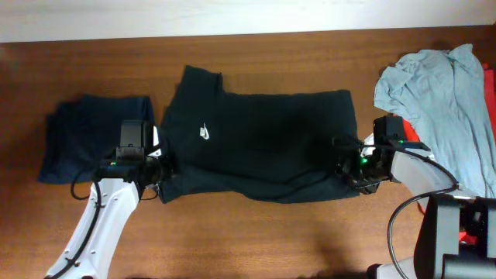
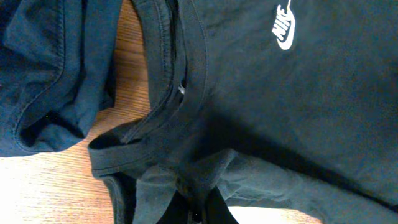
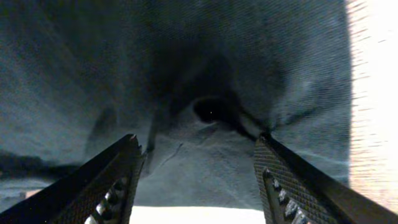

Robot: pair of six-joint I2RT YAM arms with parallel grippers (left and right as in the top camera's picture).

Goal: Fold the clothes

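Observation:
The clothes, a black T-shirt [image 1: 263,143] with a small white logo [image 1: 203,131], lie spread across the middle of the table. My left gripper [image 1: 159,174] sits at the shirt's lower left corner. In the left wrist view it [image 2: 198,200] is shut on a bunched fold of black fabric [image 2: 186,177] near the collar and sleeve. My right gripper [image 1: 345,167] is at the shirt's right edge. In the right wrist view it [image 3: 198,146] stands open, its fingers [image 3: 118,171] either side of rumpled black cloth [image 3: 199,162] without pinching it.
A dark navy garment [image 1: 89,136] lies left of the shirt, close to my left arm, and shows in the left wrist view [image 2: 43,68]. A light grey shirt [image 1: 442,101] and a red one [image 1: 490,85] are piled at the far right. Bare wooden table [image 1: 256,232] runs along the front.

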